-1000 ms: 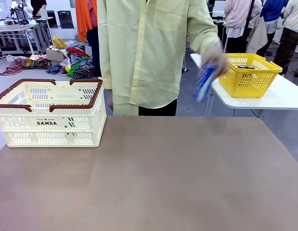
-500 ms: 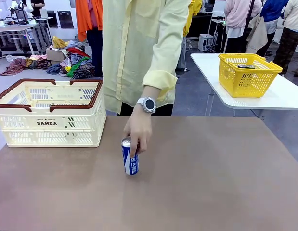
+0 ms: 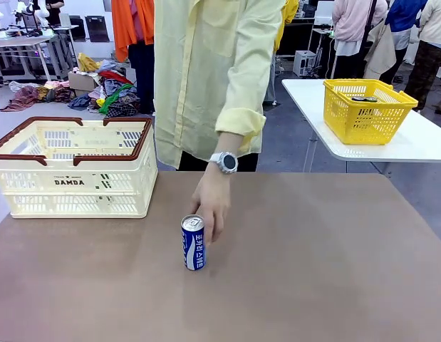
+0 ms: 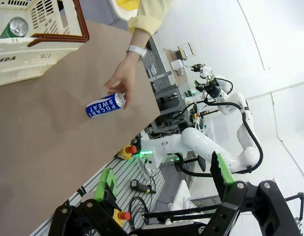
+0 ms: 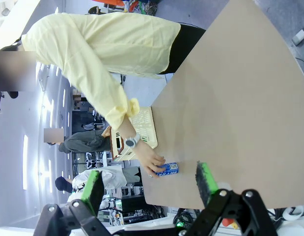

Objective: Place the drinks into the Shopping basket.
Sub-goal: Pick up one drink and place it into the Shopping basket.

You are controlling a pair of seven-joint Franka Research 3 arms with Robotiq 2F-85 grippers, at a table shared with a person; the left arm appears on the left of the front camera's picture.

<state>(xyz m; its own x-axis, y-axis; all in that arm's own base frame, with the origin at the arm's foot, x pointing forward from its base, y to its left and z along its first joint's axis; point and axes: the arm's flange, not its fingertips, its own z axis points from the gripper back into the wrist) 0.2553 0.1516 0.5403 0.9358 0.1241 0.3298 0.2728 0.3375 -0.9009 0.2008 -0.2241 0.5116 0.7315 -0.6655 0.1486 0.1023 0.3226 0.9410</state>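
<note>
A: The robot's hands?
B: Left hand and right hand both have their green-padded fingers apart, holding nothing, clear of the tabletop.
A: The drink?
B: A blue-and-white can stands upright mid-tabletop, with the person's hand at its far side; contact is unclear. The basket sits well left of it.
A: Do the views differ?
B: The left wrist view looks into the basket at a green can, silver top showing; from the front, the slatted cream wall hides it. In the right wrist view the person's arm partly covers the basket.
A: Shapes?
B: Slim metal cylinder; boxy plastic, red-brown rim.
</note>
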